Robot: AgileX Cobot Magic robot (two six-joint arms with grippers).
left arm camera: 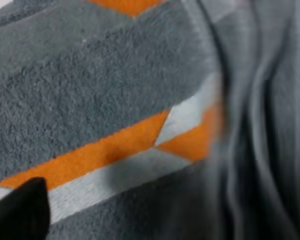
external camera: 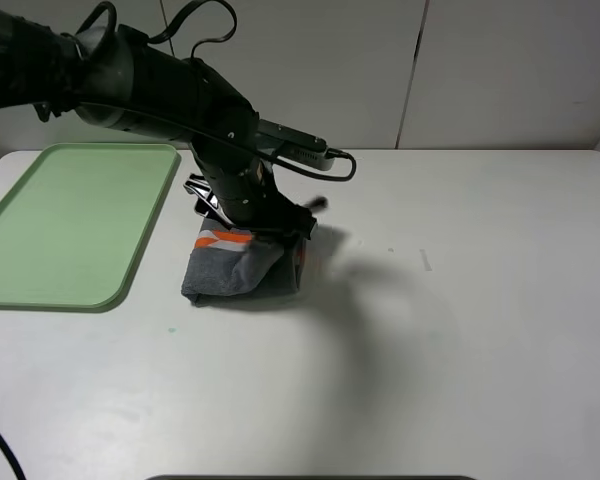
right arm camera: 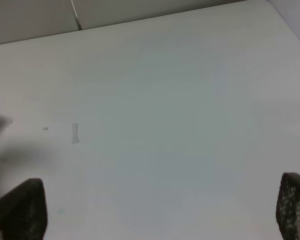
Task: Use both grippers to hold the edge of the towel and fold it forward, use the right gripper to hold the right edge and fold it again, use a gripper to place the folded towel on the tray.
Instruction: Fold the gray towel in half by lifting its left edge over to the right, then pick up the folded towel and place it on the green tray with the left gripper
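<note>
Towel [external camera: 230, 272] bunched directly under left claw [external camera: 285, 226], grip unclear; right claw [right arm camera: 158, 210] wide open, empty.

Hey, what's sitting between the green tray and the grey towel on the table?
Nothing. In the exterior high view, only a narrow strip of bare white table separates the tray from the towel.

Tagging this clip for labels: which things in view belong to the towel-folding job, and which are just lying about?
Job: towel, tray, left arm, right end effector.
Just there: table, small pale mark on it.
</note>
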